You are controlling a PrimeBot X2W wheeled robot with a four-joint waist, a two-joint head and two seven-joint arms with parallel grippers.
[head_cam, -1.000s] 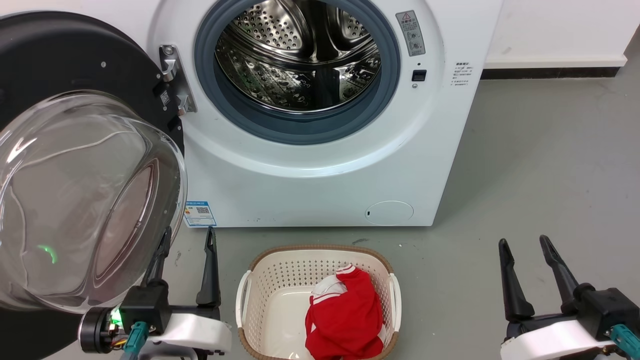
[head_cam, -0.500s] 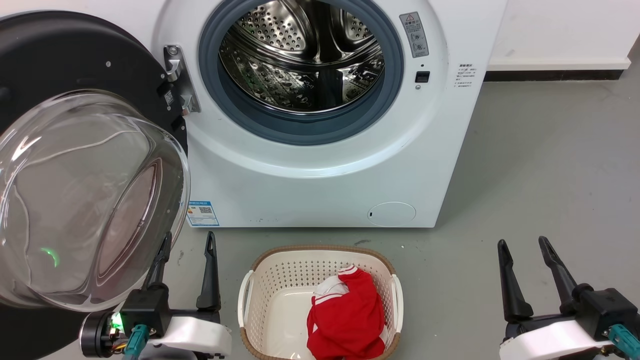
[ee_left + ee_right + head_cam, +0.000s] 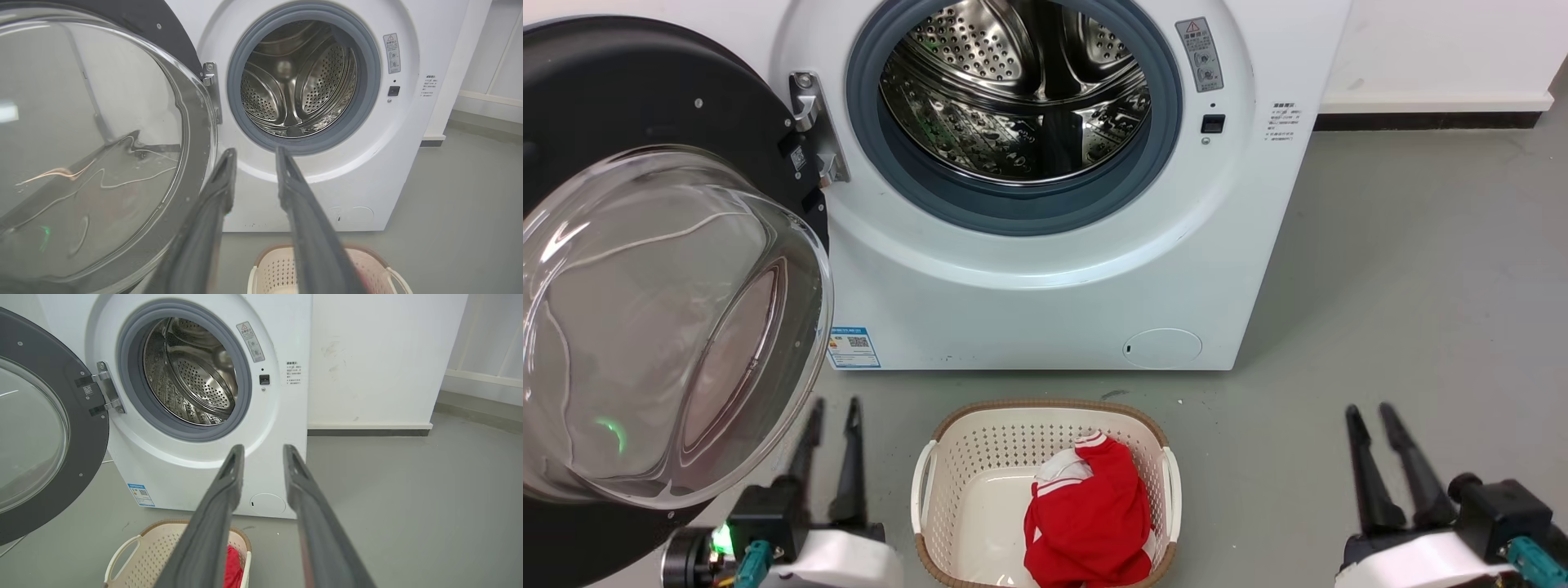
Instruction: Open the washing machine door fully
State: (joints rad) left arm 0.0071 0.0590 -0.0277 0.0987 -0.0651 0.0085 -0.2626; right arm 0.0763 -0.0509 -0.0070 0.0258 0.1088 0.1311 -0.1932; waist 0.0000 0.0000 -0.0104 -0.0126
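The washing machine door (image 3: 645, 90), a glossy black round door with a bulging clear glass bowl (image 3: 662, 327), is swung out to the left of the white machine on its metal hinge (image 3: 809, 122). The grey-gasketed steel drum opening (image 3: 1013, 98) is uncovered. My left gripper (image 3: 833, 404) stands low beside the bowl's lower right edge, open with a narrow gap and nothing between its fingers. In the left wrist view the door (image 3: 90, 134) is just left of that gripper (image 3: 255, 153). My right gripper (image 3: 1369, 408) is at the lower right, open and empty, far from the door (image 3: 49, 371); its fingers (image 3: 229, 473) point at the machine.
A cream laundry basket (image 3: 1045, 407) with a red garment (image 3: 1086, 514) sits on the grey floor in front of the machine, between my grippers. A white wall with a dark skirting (image 3: 1421, 121) runs behind at the right. Bare floor lies to the right.
Both grippers' fingers have drawn closer together and both grippers sit slightly lower in the head view. The door has stayed where it was.
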